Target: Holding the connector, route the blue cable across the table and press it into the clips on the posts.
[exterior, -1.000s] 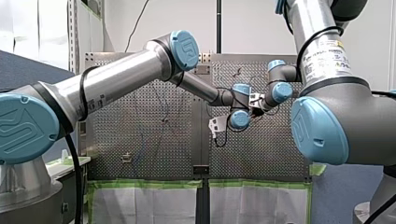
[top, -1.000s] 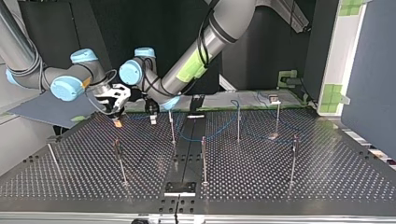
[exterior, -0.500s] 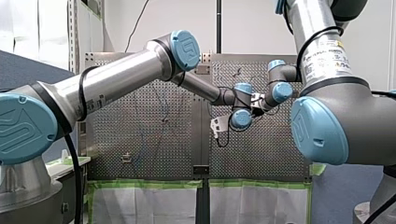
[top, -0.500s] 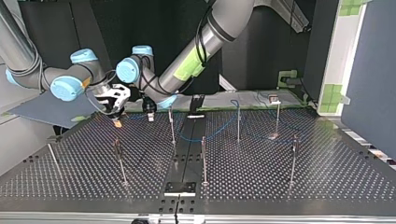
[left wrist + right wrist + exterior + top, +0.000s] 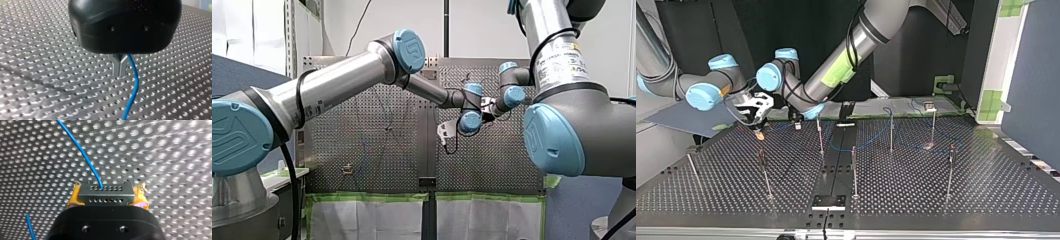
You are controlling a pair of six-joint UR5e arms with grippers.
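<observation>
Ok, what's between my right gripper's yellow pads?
A grey metal connector block, held by the yellow pads of my right gripper, a thin blue cable leaving it. The right wrist view shows this.

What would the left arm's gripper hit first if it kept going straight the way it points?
Most likely the perforated metal table; the blue cable runs beside my left gripper, not across its path.

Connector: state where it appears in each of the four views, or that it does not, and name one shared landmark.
Front view: not visible; the wrists hide it.
Top view: connector in my right gripper, at the view's left.
Left wrist view: not in it.
Right wrist view: between the gripper's yellow pads.
Landmark shared by the last three: blue cable.
</observation>
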